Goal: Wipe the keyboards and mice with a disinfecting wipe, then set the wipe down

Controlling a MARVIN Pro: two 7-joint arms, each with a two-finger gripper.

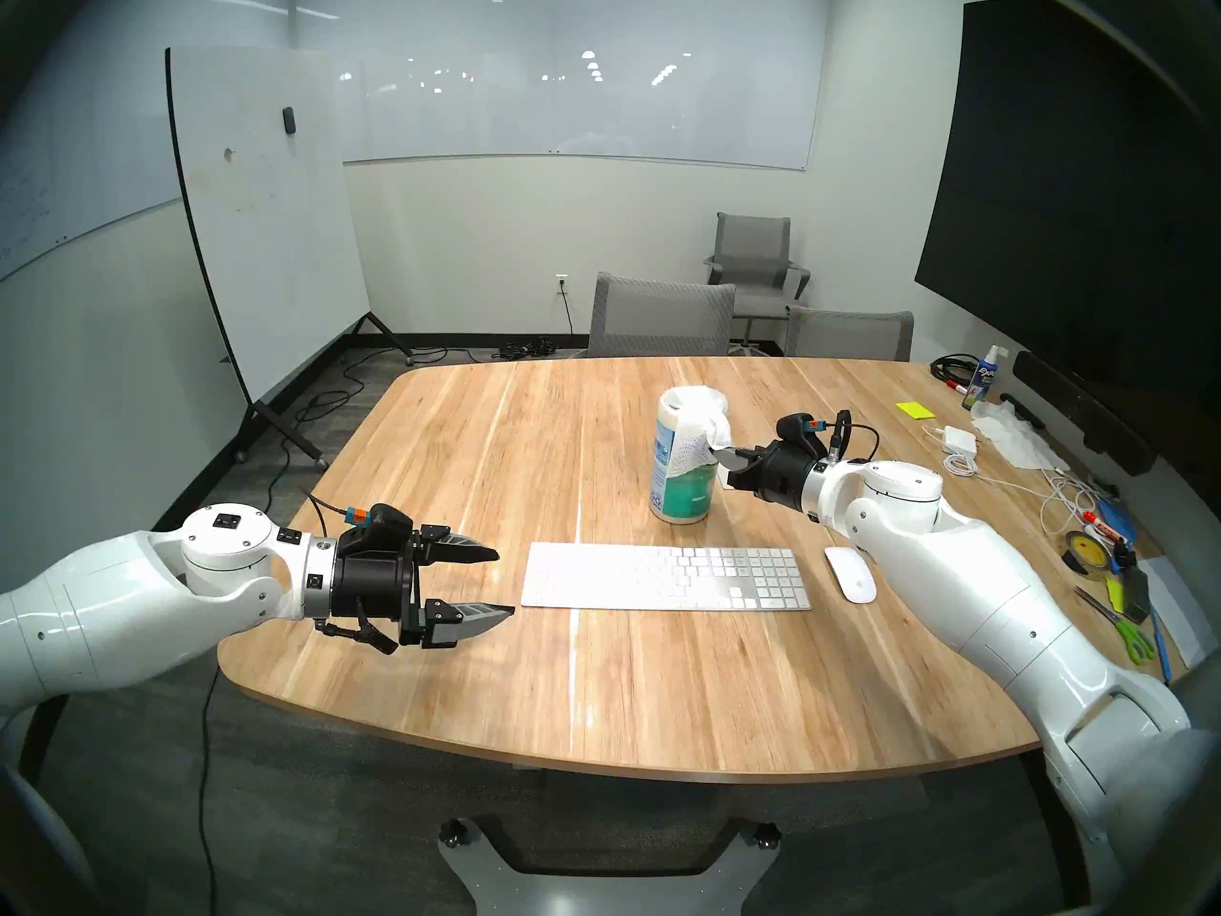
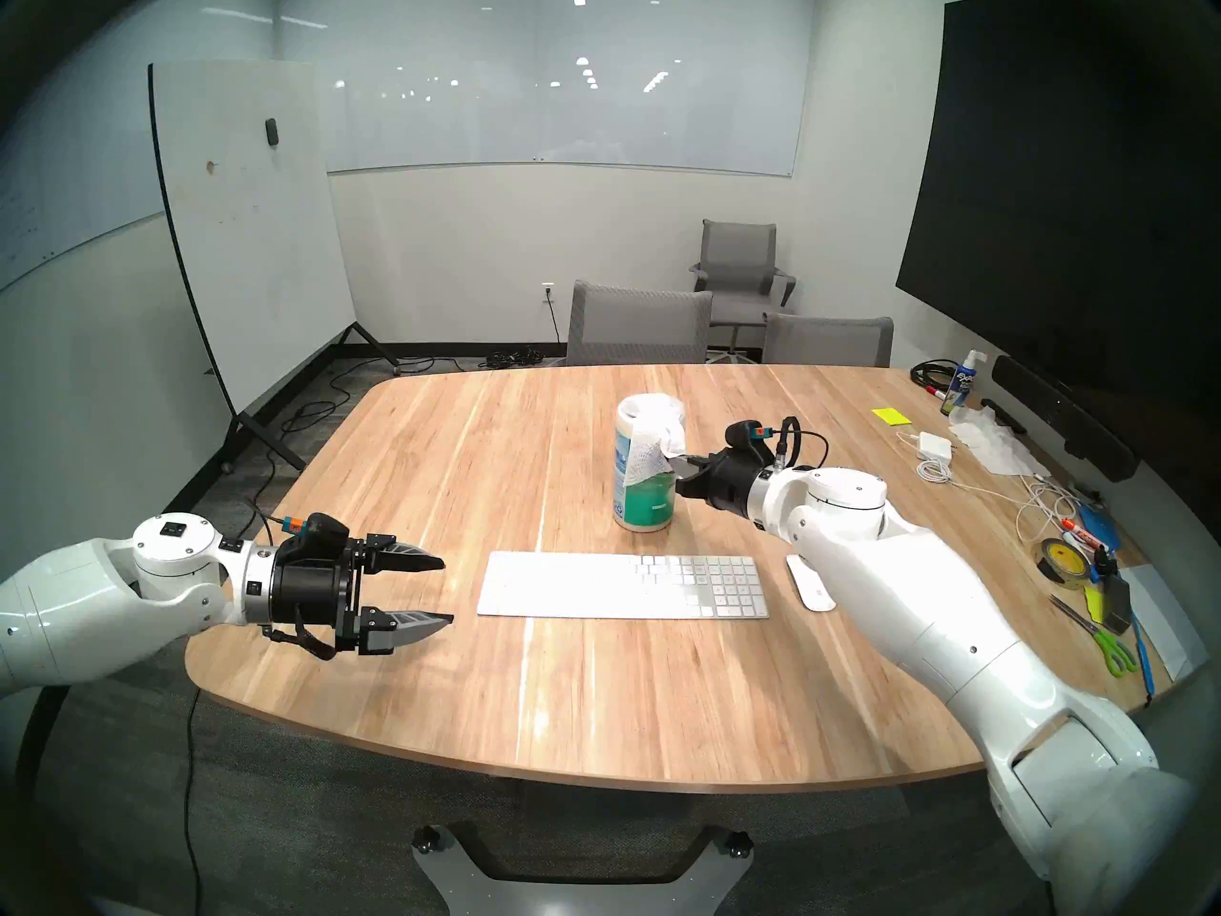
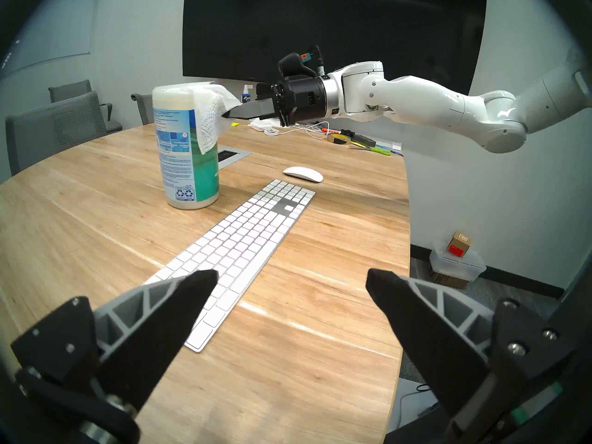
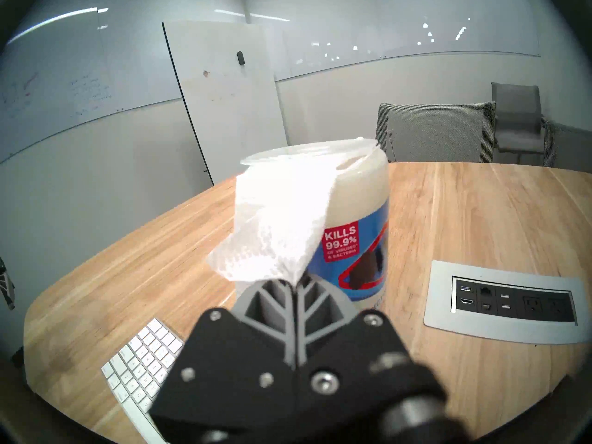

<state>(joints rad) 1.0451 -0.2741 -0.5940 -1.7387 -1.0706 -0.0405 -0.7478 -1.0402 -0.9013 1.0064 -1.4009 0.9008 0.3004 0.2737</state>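
Head stereo left is showing the wooden table (image 1: 462,472) filling the middle of the room, with both white arms reaching over it. At its far right edge a heap of clutter is lying: cables, a tape roll, scissors (image 1: 1116,624), a spray bottle (image 1: 982,376) and a white charger brick (image 1: 960,440).

Next in size, the keyboard (image 1: 664,576) is lying flat near the front middle of the table, its number pad toward the right arm. Behind it, a small gap away, the wipes canister (image 1: 684,478) is standing upright with its top open.

Out in front of the keyboard's left end, the left gripper (image 1: 492,581) is hovering above the table with its jaws standing wide apart and nothing between them; the left wrist view is showing the keyboard (image 3: 243,241) running away between the two fingers (image 3: 179,305).

At the canister's right side, the right gripper (image 1: 723,457) is pointing at it almost level. In the right wrist view its fingers (image 4: 282,302) are pressing together on the lower edge of the wipe (image 4: 275,228), which is hanging from the canister's mouth down its side. The wipe's upper end is sitting in the opening.

Smallest, the mouse (image 1: 850,574) is resting just beside the keyboard's right end, apart from it, partly under the right forearm in the head stereo right view.
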